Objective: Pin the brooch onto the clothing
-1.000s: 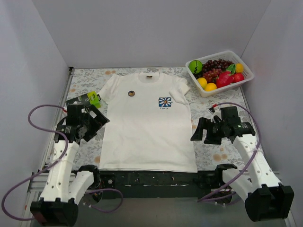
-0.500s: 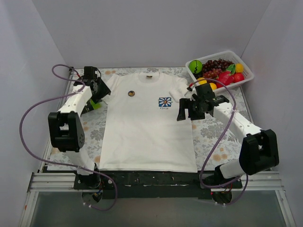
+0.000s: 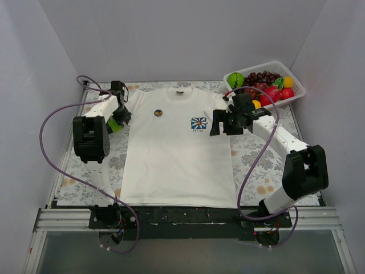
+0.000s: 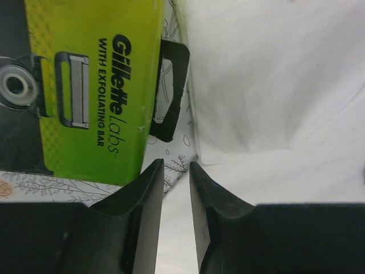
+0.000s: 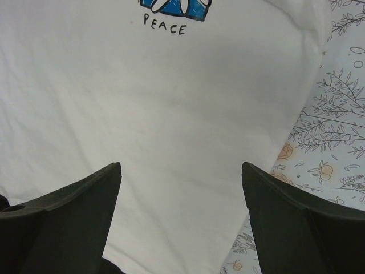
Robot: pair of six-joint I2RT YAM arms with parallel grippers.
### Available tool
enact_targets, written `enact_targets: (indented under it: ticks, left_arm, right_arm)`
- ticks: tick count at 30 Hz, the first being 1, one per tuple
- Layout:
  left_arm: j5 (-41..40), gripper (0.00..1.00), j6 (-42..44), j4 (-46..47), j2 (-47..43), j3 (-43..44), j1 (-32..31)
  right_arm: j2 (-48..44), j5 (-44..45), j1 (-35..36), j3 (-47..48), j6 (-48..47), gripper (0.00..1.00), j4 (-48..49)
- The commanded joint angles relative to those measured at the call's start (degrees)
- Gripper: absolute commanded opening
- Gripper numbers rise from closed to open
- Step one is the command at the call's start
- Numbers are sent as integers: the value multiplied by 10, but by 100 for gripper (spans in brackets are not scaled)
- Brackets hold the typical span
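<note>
The clothing [image 3: 177, 154], a white T-shirt, lies flat on the table with its blue print [image 3: 199, 123] on the chest. The brooch [image 3: 158, 112], a tiny dark disc, rests on the shirt left of the print. My left gripper [image 3: 121, 109] is at the shirt's left sleeve. In the left wrist view that gripper [image 4: 175, 165] has its jaws a narrow gap apart over the sleeve's edge [image 4: 239, 154], with flat white cloth showing in the gap. My right gripper [image 3: 221, 124] hovers wide open just right of the print. Under this gripper [image 5: 181, 166] lies plain shirt cloth [image 5: 142, 103].
A green razor pack [image 3: 114, 124] lies beside the left sleeve, close to my left fingers [image 4: 85, 85]. A white basket [image 3: 296, 94] of toy fruit stands at the back right. The flowered tablecloth [image 5: 336, 131] shows past the shirt's right edge.
Both arms have reached out from the near edge to the shirt. The left gripper came to the left sleeve and narrowed its jaws. The right gripper moved in beside the print, still wide.
</note>
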Motion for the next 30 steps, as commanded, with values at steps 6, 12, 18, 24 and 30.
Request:
enact_targets:
  ticks: [6,12,18,24,30]
  left_arm:
    - [-113,24,23,-40,25,68,15]
    - [-127,26,29,-39,49,96,56]
    - [-97,29,43,-7,52,109,77]
    - [-6,48,51,40,16,117,73]
    - [42,42,55,75,31,155,64]
  right_arm:
    - [28,-7,-1,25,5,93,33]
    - [47,-4,0,34,4,93,37]
    - [63,1,0,45,1,93,36]
    - [76,3,1,65,-3,93,32]
    - [109,5,11,106,-16,92,20]
